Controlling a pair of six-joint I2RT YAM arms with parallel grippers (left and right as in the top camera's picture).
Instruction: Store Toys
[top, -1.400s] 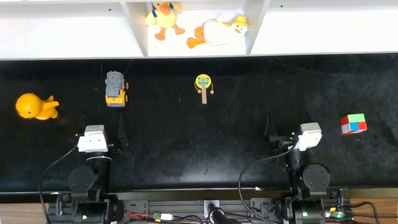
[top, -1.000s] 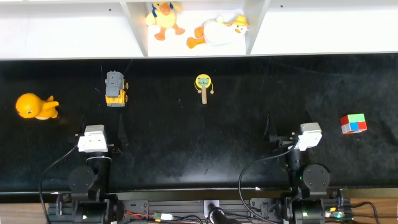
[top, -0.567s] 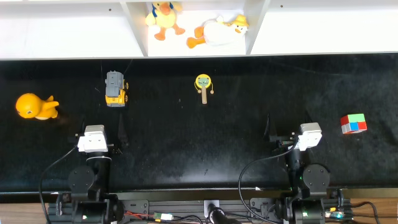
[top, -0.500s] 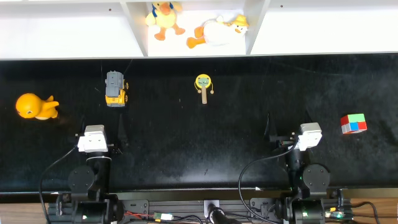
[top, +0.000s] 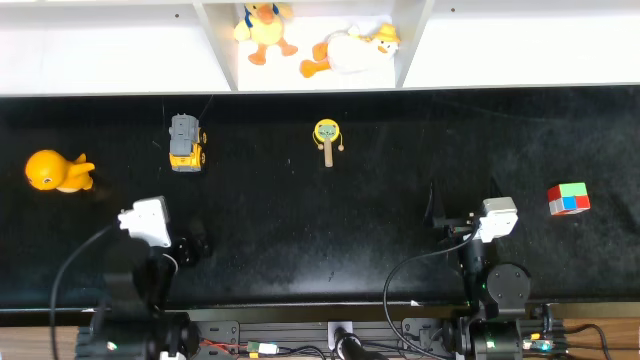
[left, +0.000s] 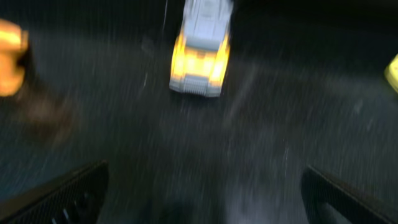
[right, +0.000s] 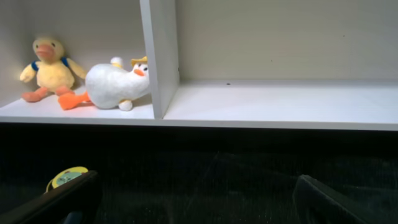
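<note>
Yellow-grey truck (left: 198, 53) lies just beyond left gripper (left: 205, 173), fingers spread: approach step, next needs lowering over orange duck and clamping; right gripper (right: 196, 185) also spread.

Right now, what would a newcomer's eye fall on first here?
The yellow plush duck and the white plush duck in the shelf's middle compartment stand out. On the black mat, the orange duck sits far left, the toy truck ahead of the left tool, the colour cube far right.
</note>
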